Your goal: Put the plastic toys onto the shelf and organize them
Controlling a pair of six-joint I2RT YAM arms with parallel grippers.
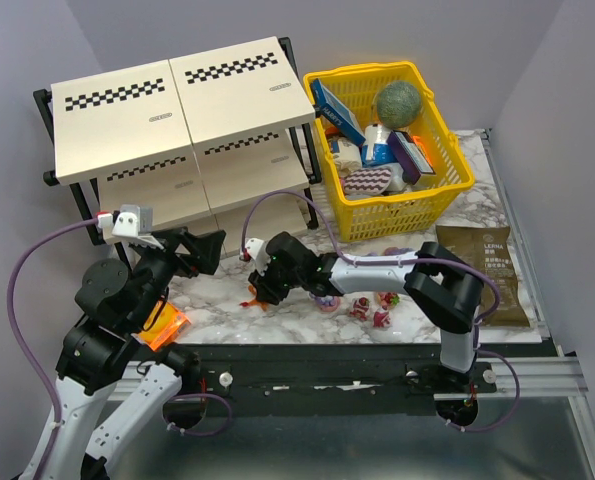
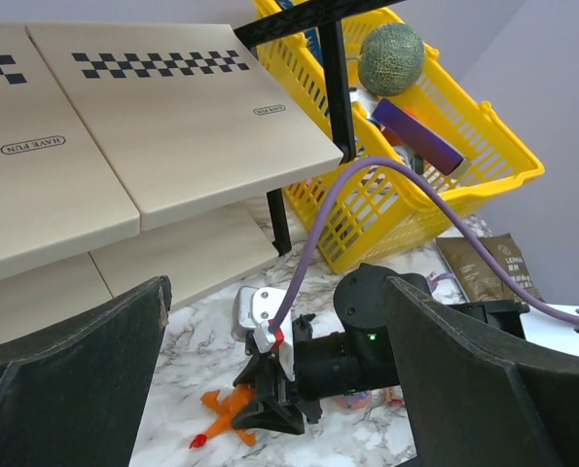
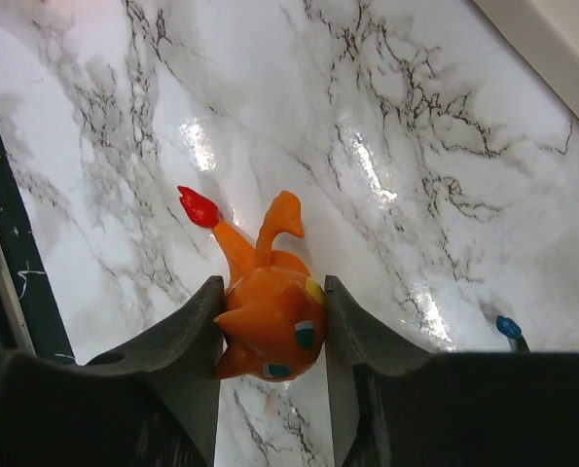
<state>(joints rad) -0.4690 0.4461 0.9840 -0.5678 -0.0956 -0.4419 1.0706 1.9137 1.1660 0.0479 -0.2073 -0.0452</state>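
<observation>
1 orange toy (image 3: 267,329) in right claw (image 3: 272,292)

Looks like a robotics lab, a small test cell rather than a home or shop. Shows in the two arms, left (image 1: 117,300) and right (image 1: 377,275), bolted to a metal rail (image 1: 547,378) at the near edge of a table (image 1: 227,312) with a marble-print top. Shows too in the bare, plain walls (image 1: 427,30) closing the table in on three sides, and in the purple cables (image 2: 301,268) looping loose from the arms. Reads as staged: a shelf (image 1: 177,100), a yellow basket (image 1: 447,186) of odd goods, brown packets (image 1: 487,270) and small toys (image 1: 367,306) set out together.
</observation>
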